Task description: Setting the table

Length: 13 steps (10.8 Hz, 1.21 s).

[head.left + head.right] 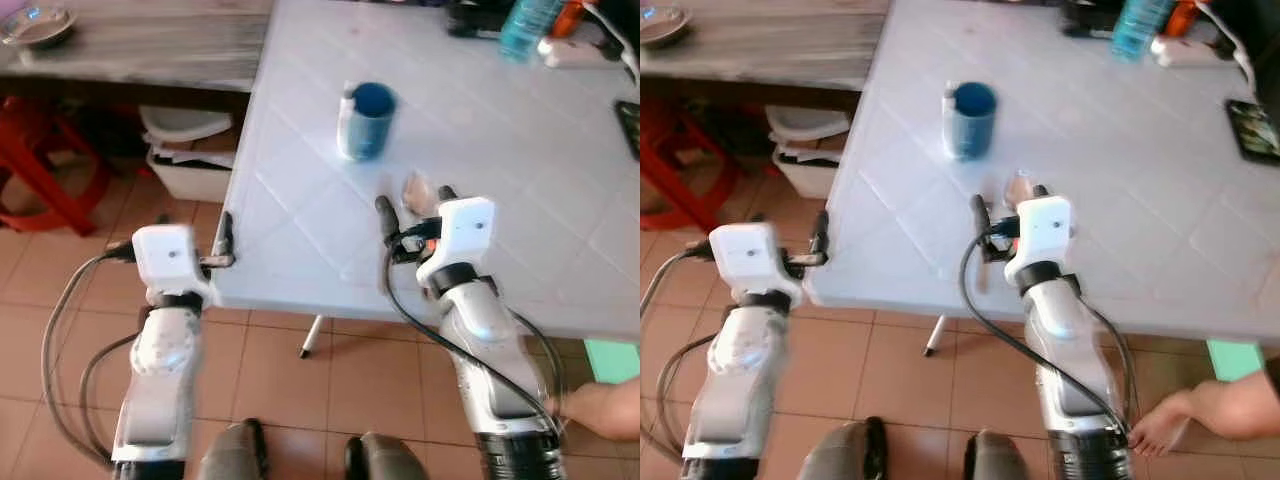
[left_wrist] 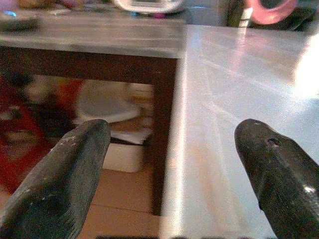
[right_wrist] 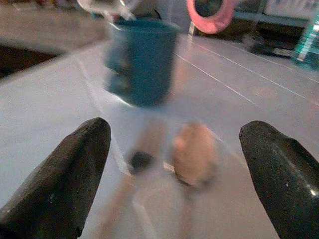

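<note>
From the left eye view, a white table (image 1: pixel 520 190) stands over a tiled floor. A blue cup (image 1: pixel 366 121) stands upright on it, well back from the near edge. The right gripper (image 1: pixel 412 208) hovers over the table just in front of the cup, and a small pale thing (image 1: pixel 416 187) lies between its fingers. The left gripper (image 1: pixel 226 240) sits at the table's near left corner. A person's bare foot shows low on the right.

In the left wrist view, the left gripper (image 2: pixel 174 164) is spread wide and holds nothing. The table edge (image 2: pixel 174 149) runs between its fingers.

In the right wrist view, the right gripper (image 3: pixel 174 174) is also spread wide and empty. The blue cup (image 3: pixel 141 60) stands ahead of it. A blurry tan lump (image 3: pixel 194 153) lies on the table between cup and fingers.
</note>
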Available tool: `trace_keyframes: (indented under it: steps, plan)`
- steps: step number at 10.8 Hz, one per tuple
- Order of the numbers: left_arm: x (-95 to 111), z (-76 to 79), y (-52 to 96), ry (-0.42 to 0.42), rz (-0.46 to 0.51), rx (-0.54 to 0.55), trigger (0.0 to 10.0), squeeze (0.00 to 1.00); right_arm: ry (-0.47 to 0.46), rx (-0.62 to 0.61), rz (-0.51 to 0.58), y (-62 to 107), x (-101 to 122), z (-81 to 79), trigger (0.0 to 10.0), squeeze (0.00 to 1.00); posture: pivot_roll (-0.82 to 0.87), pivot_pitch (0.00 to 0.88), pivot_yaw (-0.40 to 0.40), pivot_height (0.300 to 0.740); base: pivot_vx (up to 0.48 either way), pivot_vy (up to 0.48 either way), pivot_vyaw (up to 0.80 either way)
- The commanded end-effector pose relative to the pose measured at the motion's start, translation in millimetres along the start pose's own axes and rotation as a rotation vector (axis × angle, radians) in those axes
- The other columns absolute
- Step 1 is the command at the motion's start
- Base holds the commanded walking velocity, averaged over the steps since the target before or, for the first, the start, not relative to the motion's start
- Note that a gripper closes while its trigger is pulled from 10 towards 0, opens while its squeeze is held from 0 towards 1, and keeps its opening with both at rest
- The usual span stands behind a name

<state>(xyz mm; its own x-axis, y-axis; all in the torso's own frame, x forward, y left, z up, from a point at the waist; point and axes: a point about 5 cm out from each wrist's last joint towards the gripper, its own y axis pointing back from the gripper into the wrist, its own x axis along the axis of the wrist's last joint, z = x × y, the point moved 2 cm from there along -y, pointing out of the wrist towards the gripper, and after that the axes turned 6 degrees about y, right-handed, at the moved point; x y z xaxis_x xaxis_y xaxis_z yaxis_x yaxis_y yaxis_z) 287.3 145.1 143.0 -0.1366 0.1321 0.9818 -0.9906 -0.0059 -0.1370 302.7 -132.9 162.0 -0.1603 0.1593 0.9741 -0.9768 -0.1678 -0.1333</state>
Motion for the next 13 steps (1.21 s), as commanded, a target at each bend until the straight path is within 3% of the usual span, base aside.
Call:
trace_keyframes:
  steps: [1, 6, 7, 9, 13]
  plan:
    - [0, -6.1, 0.6, -0.017, -0.003, 0.014, 10.0, 0.00, -0.005, 0.001, 0.015, -0.9, 4, -0.3, 10.0, 0.00, -0.01, 0.229, -0.029, 0.740, 0.360, 0.000, 0.00]
    - [-2, -12.7, 6.6, -0.031, -0.022, 0.042, 10.0, 0.00, -0.068, -0.028, -0.038, 2.4, -5, 2.3, 10.0, 0.00, 0.00, 0.239, -0.030, 0.740, 0.000, 0.000, 0.12]
    - [-3, -10.6, 13.7, -0.068, -0.023, -0.045, 10.0, 0.00, -0.076, -0.013, -0.083, 6.6, -15, -0.2, 10.0, 0.00, -0.01, 0.242, -0.029, 0.740, 0.000, 0.000, 0.00]
    - [-6, -15.5, 20.1, -0.076, -0.045, -0.071, 10.0, 0.00, -0.086, -0.008, -0.102, 6.1, -18, -1.7, 10.0, 0.00, 0.00, 0.246, -0.028, 0.740, 0.000, 0.000, 0.00]
    - [-3, -6.0, 23.0, -0.021, -0.038, -0.147, 10.0, 0.00, -0.085, -0.021, -0.140, -1.7, -19, 0.0, 10.0, 0.00, 0.00, 0.247, -0.031, 0.740, 0.000, 0.000, 0.00]
